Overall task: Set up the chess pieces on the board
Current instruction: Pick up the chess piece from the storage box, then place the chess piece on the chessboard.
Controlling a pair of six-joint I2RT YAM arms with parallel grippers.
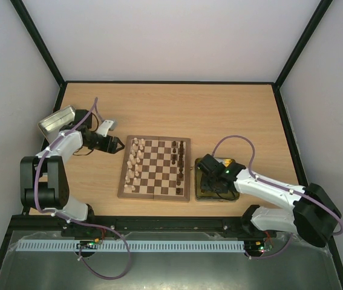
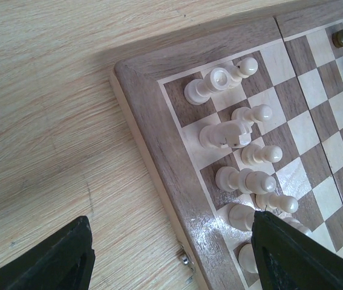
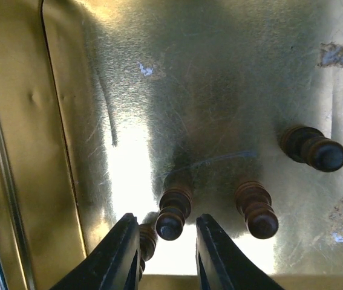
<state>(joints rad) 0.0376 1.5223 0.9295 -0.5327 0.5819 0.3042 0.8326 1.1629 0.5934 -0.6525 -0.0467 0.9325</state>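
Light wood tabletop (image 1: 171,109), black frame round it. Board (image 1: 156,170) lies mid-table btwn the two arms. Cream pieces (image 1: 133,163) stand in two files along its left side, dark pieces (image 1: 179,158) are on its right side, and the centre squares are bare. L gripper (image 1: 117,145) sits just off the board's far-left corner, near a silver tin (image 1: 55,121). In its wrist view the fingers (image 2: 56,260) are spread wide w/ nothing held: one over bare table, the other over the cream files, board rim btwn them. R gripper (image 3: 166,219) is down inside a gold tin (image 1: 203,194) lying just right of the board. Its fingers are parted only a little, straddling one dark chessman (image 3: 172,216); a thin gap shows on each side, so no grip on it. Second dark man (image 3: 147,240) is half hidden behind one finger. Two more (image 3: 256,208) sit on the tin floor further off; can't tell if they're standing or lying.
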